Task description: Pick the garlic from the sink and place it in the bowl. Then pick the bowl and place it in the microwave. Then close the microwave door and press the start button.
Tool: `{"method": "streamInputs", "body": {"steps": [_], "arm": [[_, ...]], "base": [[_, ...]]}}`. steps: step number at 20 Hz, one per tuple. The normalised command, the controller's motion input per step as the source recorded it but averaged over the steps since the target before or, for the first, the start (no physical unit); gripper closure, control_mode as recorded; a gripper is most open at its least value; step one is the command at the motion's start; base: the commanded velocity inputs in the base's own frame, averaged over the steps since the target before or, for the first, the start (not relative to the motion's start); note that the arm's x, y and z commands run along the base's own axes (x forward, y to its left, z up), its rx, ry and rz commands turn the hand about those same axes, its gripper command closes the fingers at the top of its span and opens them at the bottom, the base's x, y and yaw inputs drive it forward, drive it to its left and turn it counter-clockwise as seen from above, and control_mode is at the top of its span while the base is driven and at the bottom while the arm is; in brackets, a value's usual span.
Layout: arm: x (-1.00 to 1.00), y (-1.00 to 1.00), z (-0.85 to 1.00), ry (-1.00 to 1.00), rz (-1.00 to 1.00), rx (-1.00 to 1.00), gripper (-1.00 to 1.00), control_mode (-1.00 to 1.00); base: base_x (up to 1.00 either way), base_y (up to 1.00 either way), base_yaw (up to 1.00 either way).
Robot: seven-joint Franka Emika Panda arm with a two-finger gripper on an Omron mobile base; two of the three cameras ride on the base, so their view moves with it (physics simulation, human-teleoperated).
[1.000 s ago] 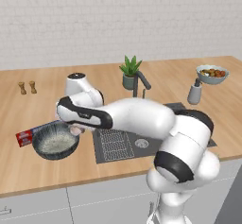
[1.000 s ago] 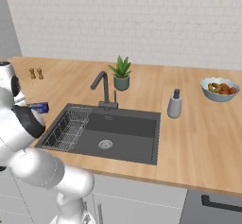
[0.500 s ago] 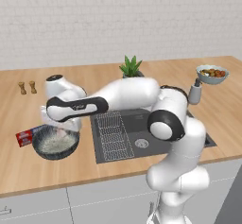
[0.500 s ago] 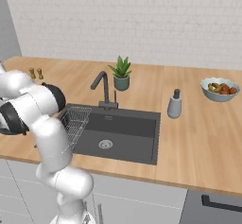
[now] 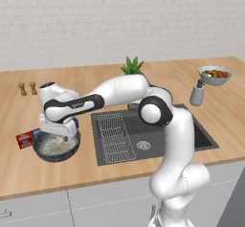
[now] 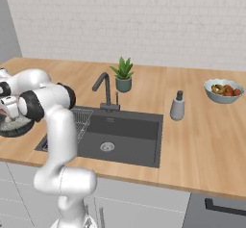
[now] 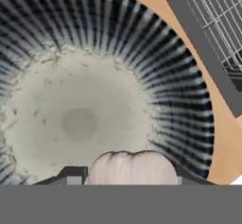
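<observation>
Since the frame a second ago the arm has swung from its folded pose over the sink's near edge out toward 9 o'clock, and the gripper (image 5: pixel 58 134) has come down over the bowl (image 5: pixel 44 152), lower than half a second ago.

Largest first: the worktop (image 5: pixel 110 166) runs across the whole left base view, with the sink (image 5: pixel 186 136) cut into it at centre and its wire rack (image 5: pixel 115 137) on the basin's 9 o'clock side. The bowl sits on the worktop just beside the sink's 9 o'clock edge, touching or nearly touching a small red packet (image 5: pixel 25 139) at its own 9 o'clock. In the hand view the bowl's speckled floor (image 7: pixel 78 124) lies directly below, and the garlic (image 7: pixel 131 167) is clamped between the fingertips at 6 o'clock, jaws part-way closed on it. So the garlic is out of the sink, held above the bowl's inside, nearer the rim than the middle.

What could go wrong: released here, the round bulb may strike the ribbed wall, roll, and bounce over the rim onto the worktop. If the hand descends further while off-centre, a fingertip could catch the rim and tip or shove the bowl into the packet
</observation>
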Motion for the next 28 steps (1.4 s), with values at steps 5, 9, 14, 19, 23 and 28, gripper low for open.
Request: {"method": "streamInputs", "body": {"steps": [5,9,14,19,23,28], "arm": [[0.04,0.00,-0.35,0.03,-0.03,0.00,1.00,-1.00],[-0.03,-0.04,-0.48,0.00,0.00,0.00,1.00,-1.00],[-0.01,-0.25,-0.48,-0.02,0.00,0.01,1.00,-1.00],[0.09,-0.12,-0.36,-0.01,0.00,0.04,-1.00,-1.00],[0.02,-0.18,-0.07,-0.01,0.00,0.08,-1.00,-1.00],[-0.04,-0.40,0.02,-0.01,0.00,0.09,-1.00,-1.00]], "base": [[0.00,0.00,0.00],[0.00,0.00,0.00],[0.00,0.00,0.00],[0.00,0.00,0.00],[0.00,0.00,0.00],[0.00,0.00,0.00]]}}
